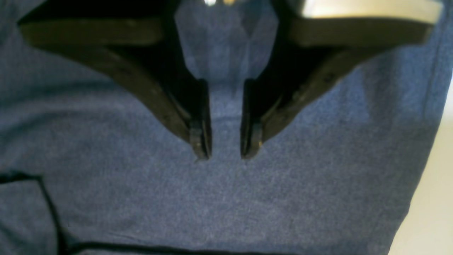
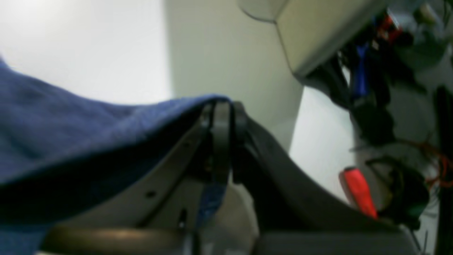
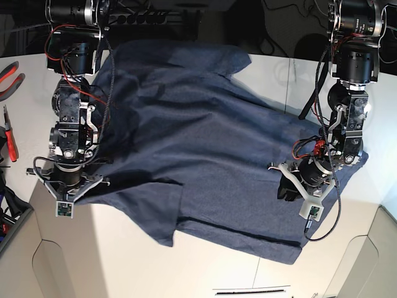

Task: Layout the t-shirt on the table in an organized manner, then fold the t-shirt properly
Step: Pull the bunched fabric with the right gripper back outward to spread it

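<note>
1. The t-shirt (image 3: 198,136) lies spread but rumpled over the middle of the table (image 3: 124,261), its long axis running from the far-left corner toward the near-right edge; no lettering shows. One sleeve flap points toward the near edge, left of centre.
2. The right gripper (image 2: 221,113) is at the shirt's left border, closed on a fold of cloth that drapes away from its tips, lifted off the tabletop.
3. The left gripper (image 1: 225,154) hangs over the shirt's right portion, near the right edge of the table, jaws partly apart with bare cloth between and below them; whether the tips touch the fabric I cannot tell.
4. Judged from this, the left arm is nearer the free hem, which lies toward the near-right corner from it.
</note>
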You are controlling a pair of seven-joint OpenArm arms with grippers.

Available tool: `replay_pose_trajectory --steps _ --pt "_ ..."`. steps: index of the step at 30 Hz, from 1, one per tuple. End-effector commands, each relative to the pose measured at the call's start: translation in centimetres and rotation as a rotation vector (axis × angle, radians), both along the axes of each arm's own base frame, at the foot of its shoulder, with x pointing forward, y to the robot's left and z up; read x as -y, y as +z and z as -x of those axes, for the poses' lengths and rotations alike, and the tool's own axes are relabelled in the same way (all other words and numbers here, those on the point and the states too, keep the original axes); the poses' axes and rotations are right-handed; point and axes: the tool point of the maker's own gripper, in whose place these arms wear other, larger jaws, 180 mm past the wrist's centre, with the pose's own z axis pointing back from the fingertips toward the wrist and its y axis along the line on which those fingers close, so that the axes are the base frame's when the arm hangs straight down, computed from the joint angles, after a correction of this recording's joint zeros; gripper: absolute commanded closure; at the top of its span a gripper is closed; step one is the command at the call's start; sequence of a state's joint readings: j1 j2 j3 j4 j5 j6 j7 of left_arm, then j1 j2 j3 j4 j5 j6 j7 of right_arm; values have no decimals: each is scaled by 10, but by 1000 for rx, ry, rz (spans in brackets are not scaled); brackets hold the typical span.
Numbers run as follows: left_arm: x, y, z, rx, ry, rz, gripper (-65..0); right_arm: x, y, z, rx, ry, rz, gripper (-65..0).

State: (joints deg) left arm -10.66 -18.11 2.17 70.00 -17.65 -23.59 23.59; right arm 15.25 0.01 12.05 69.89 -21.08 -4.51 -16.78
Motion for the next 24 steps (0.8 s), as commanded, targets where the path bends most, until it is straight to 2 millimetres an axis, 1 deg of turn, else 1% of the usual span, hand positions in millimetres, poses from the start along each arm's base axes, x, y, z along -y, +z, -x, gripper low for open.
replay_pose_trajectory --steps 1,3,4,6,7,8,10,13,15,16,17,18,19,20,22,24 --pt "-4 20 -13 60 5 6 -180 6 25 -14 81 -13 9 0" --pt "-4 20 -13 60 5 6 -180 10 25 -13 82 -23 6 0" --pt "-4 20 -13 59 5 5 -180 12 25 -13 82 -25 11 -58" --pt "-4 20 -13 59 5 5 -180 18 27 -13 88 -29 24 -221" --pt "-4 20 -13 59 5 5 -180 24 30 -12 96 -48 36 -274" --pt "-4 20 -13 58 5 5 -180 29 31 -11 100 -67 45 -295" --pt "-4 19 -13 56 5 4 -180 40 34 -8 107 -103 64 -293" --pt "-4 19 -13 56 5 4 -180 50 33 -5 86 -116 74 -289" --pt "-4 19 -13 56 5 4 -180 51 30 -4 67 -108 61 -244" --pt "-4 19 -13 56 5 4 -180 47 26 -4 50 -96 37 -205" --pt "-4 19 -13 56 5 4 -180 42 21 -4 28 -82 4 -145" --pt "-4 19 -13 56 4 4 -180 34 18 -3 7 -60 -34 -62" --pt "-4 19 -13 57 4 4 -180 25 16 -3 -3 -42 -74 0" --pt "-4 20 -13 58 5 5 -180 15 16 -3 0 -20 -121 0" --pt "-4 21 -14 64 5 6 -180 -13 21 -5 28 59 -209 0" --pt "-4 21 -14 64 5 6 -180 -42 31 -6 59 149 -273 0"
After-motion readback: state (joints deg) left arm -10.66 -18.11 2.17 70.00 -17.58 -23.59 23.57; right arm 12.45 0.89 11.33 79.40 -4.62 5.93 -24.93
